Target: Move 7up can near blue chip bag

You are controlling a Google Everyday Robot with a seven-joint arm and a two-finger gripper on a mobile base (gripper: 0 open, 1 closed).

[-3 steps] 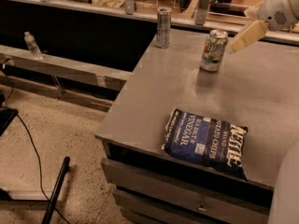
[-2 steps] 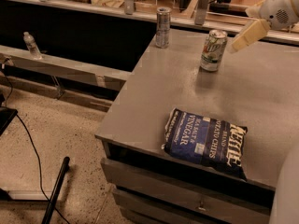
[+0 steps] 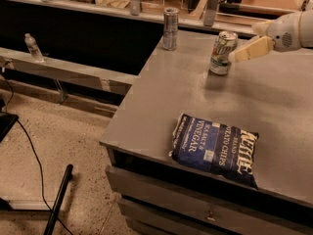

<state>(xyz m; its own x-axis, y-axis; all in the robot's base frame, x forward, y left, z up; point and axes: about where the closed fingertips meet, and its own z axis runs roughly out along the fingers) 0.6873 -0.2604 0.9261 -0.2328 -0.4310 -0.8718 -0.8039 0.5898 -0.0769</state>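
gripper (image 3: pixel 238 55) sits at the right, just beside the upright 7up can (image 3: pixel 222 53); wide open. it stands far back on the table (image 3: pixel 161 97), bag (image 3: pixel 215 148) near the front edge.

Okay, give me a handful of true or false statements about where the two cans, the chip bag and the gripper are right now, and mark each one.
1. The 7up can stands upright on the table. True.
2. The 7up can touches the blue chip bag. False: they are well apart. The bag lies flat near the table's front edge and the can stands farther back.
3. The gripper is right beside the 7up can. True.
4. The slim silver can lies on its side. False: it stands upright near the table's far edge.
5. A plastic bottle stands on the ledge off to the side of the table. True.
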